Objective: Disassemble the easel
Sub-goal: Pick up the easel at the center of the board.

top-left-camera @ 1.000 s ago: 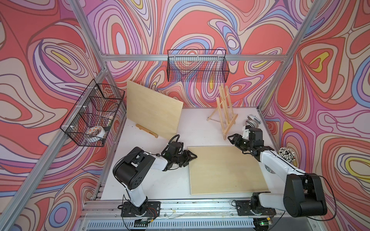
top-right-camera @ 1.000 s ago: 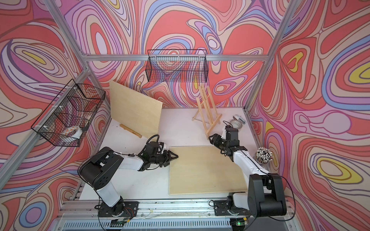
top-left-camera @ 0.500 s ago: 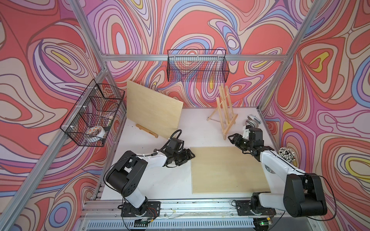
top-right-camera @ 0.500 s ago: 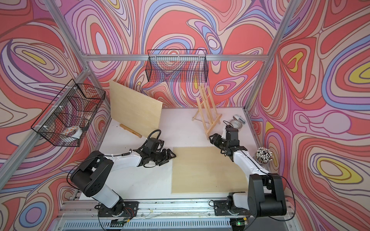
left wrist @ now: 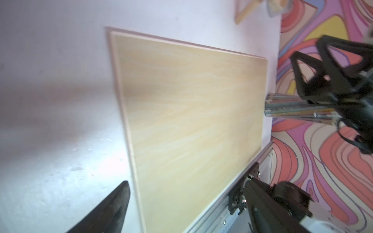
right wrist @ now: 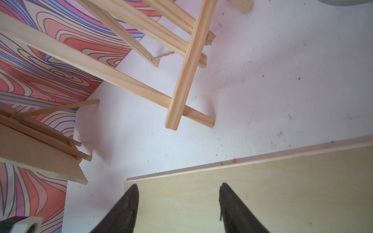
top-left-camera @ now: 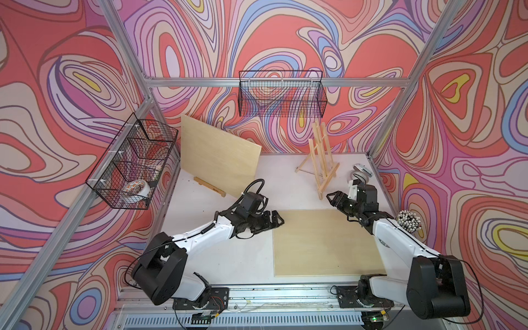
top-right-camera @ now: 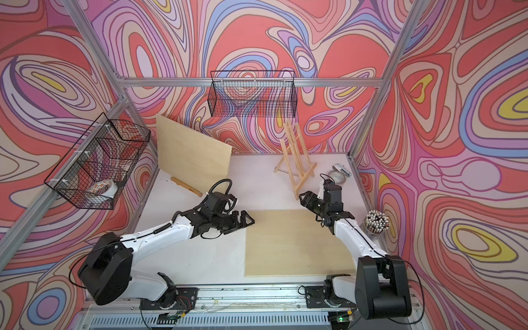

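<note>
Right tool (right wrist: 178,186): black tapered fingers (right wrist: 129,203) apart.

Walls: the back wall (top-left-camera: 285,43), left wall (top-left-camera: 43,114) and right wall (top-left-camera: 471,114) all carry one swirling print of coral red, lilac, blue and cream, with yellow patches.
Frame: bare aluminium bars rise at the corners, and a cross bar (top-left-camera: 200,82) spans the back.
Back basket (top-left-camera: 281,97): black wire, hung from the cross bar.
Left basket (top-left-camera: 131,163): black wire with compartments, fixed to the slanting side bar; a patterned tape roll (top-left-camera: 136,187) lies in its nearest compartment.
Table top (top-left-camera: 243,257): matt white, flecked with small dark marks.
Front edge: an aluminium rail (top-left-camera: 285,294) with a slotted grille (top-left-camera: 285,321) below it.
Light: bright and even, with only soft shadows.
</note>
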You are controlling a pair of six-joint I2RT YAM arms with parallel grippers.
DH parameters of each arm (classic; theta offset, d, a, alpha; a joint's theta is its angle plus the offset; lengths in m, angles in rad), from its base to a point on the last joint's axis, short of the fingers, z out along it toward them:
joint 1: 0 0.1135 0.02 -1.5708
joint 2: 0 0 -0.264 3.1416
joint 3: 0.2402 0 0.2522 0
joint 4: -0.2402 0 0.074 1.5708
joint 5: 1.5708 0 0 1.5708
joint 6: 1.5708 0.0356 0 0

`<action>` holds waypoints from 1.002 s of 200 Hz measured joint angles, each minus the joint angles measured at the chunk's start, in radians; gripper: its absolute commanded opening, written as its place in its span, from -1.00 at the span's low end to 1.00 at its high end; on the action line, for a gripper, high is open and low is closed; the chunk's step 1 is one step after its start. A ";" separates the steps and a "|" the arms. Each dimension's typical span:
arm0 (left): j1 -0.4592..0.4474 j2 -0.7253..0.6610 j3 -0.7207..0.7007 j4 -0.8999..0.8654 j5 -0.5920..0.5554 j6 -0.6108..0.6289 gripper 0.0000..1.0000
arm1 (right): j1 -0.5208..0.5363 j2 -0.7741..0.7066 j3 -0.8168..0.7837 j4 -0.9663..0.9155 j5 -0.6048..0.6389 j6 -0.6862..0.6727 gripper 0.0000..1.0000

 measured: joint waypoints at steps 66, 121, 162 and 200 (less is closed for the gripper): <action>-0.109 -0.077 0.460 -0.368 -0.280 0.333 0.99 | 0.001 -0.052 -0.003 0.148 -0.036 0.043 0.11; -0.071 -0.299 0.208 -0.311 -0.464 0.425 0.99 | 0.097 0.107 0.167 0.178 0.012 0.042 0.15; -0.055 -0.357 0.180 -0.271 -0.489 0.423 0.99 | 0.303 0.281 0.486 0.023 0.280 -0.003 0.16; -0.021 -0.375 0.180 -0.256 -0.488 0.416 0.99 | 0.451 0.398 0.741 -0.181 0.615 0.007 0.27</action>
